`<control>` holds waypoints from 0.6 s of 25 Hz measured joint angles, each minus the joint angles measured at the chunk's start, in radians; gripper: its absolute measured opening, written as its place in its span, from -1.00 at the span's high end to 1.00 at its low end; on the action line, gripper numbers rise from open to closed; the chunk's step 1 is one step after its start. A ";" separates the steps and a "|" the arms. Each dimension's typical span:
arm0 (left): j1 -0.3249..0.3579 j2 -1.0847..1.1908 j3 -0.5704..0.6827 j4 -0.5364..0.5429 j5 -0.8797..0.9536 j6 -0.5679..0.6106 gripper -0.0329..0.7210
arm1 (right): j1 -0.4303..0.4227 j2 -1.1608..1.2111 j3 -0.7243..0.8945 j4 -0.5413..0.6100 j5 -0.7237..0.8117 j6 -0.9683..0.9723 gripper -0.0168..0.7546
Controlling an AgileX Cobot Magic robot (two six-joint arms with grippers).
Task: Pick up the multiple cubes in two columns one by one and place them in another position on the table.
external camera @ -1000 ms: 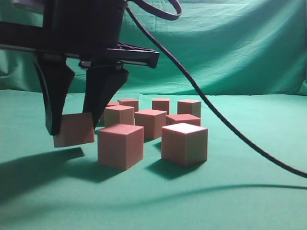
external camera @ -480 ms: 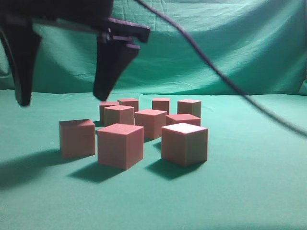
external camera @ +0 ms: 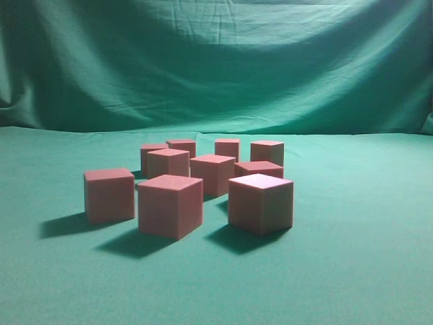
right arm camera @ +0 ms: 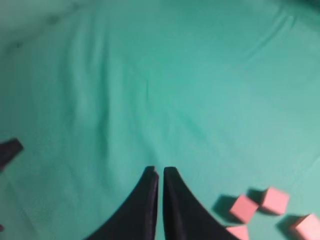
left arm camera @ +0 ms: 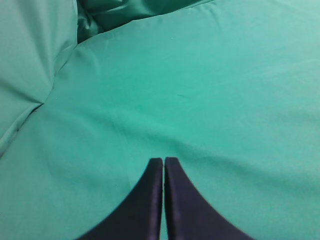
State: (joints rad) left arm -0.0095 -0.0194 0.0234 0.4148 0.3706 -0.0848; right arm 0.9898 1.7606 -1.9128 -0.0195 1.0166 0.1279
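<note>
Exterior view. We see ten cubes [external camera: 215, 175] standing flat on the teal tabletop [external camera: 352, 271], grouped near the middle. One cube [external camera: 109, 195] sits alone at the left, just beside the front-left cube [external camera: 170, 206] with a narrow gap between them. The front-right cube [external camera: 260, 203] is turned so that one vertical edge faces us. Behind these we count seven more in a tighter cluster, the rearmost ones partly hidden. Being cubes, they have no long axis; most show a broad face toward us, slightly turned. A draped green backdrop [external camera: 216, 61] rises behind. We see no claw in this view.

Left wrist view. The left claw [left arm camera: 164, 160] hangs over bare tabletop cloth, its two dark fingers pressed together, holding nothing. No cubes appear here, so we cannot place them relative to it.

Right wrist view. The right claw [right arm camera: 156, 171] is likewise closed tight and empty, high above the tabletop. Four cubes show at the lower right corner, well apart from the fingertips and to their right; two are cut by the frame edge. The picture is soft, so we cannot tell their exact turn. A dark shape [right arm camera: 9, 150] pokes in at the left edge; we cannot identify it.
</note>
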 joint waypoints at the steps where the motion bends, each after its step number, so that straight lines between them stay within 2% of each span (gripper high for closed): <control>1: 0.000 0.000 0.000 0.000 0.000 0.000 0.91 | 0.000 -0.045 -0.005 -0.010 0.000 -0.014 0.96; 8: 0.000 0.000 0.000 0.000 0.000 0.000 0.91 | 0.000 -0.289 -0.007 -0.026 0.095 -0.084 0.96; 15: 0.000 0.000 0.000 0.000 0.000 0.000 0.91 | 0.002 -0.587 0.239 0.002 0.138 -0.138 0.96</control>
State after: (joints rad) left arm -0.0095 -0.0194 0.0234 0.4148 0.3706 -0.0848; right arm 0.9915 1.1739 -1.6735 -0.0178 1.1544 -0.0100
